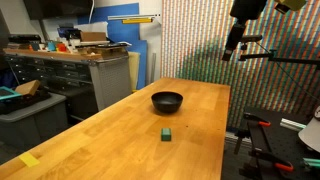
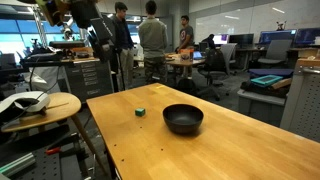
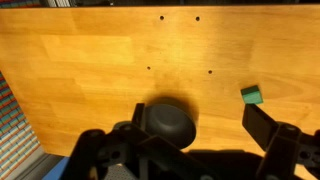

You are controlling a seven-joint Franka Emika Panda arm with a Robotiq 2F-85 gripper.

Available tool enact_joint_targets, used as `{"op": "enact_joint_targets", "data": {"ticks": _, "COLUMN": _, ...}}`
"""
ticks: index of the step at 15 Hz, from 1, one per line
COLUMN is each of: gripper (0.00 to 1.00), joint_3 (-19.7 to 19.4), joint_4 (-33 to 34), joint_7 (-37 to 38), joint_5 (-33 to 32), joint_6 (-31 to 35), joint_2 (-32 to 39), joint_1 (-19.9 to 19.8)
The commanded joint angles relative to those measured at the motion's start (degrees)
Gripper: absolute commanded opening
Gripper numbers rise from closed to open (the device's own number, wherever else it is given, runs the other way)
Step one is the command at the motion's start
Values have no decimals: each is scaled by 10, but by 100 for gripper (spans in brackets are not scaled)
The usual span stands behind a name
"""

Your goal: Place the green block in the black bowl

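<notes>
The green block (image 1: 166, 133) lies on the wooden table, a short way from the black bowl (image 1: 167, 101). Both also show in an exterior view, block (image 2: 141, 111) and bowl (image 2: 183, 119). In the wrist view, looking down from high up, the bowl (image 3: 171, 124) is near the bottom middle and the block (image 3: 252, 95) to its right. My gripper (image 1: 231, 52) hangs high above the table's near edge, well away from both; it also shows in an exterior view (image 2: 100, 40). Its fingers (image 3: 200, 130) are spread apart and empty.
The wooden table (image 1: 120, 130) has small holes in its top (image 3: 179, 18). A workbench with boxes (image 1: 80, 50) stands to one side. A round side table (image 2: 40, 105), people (image 2: 152, 35) and desks are beyond the table. A tripod arm (image 1: 270, 55) is near the gripper.
</notes>
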Motion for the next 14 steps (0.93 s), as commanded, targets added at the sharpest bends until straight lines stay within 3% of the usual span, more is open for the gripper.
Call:
{"op": "enact_joint_targets", "data": {"ticks": 1, "gripper": 100, "joint_3": -7, "joint_4": 1, "joint_7": 5, "joint_5": -7, "joint_6": -2, "joint_2": 2, "joint_1": 8}}
{"op": "enact_joint_targets", "data": {"ticks": 10, "gripper": 100, "joint_3": -7, "joint_4": 1, "joint_7": 5, "joint_5": -7, "joint_6": -3, "joint_2": 2, "joint_1": 8}}
{"op": "enact_joint_targets", "data": {"ticks": 14, "gripper": 100, "joint_3": -9, "joint_4": 22, "joint_7": -20, "joint_5": -22, "joint_6": 21, "joint_2": 48, "joint_1": 6}}
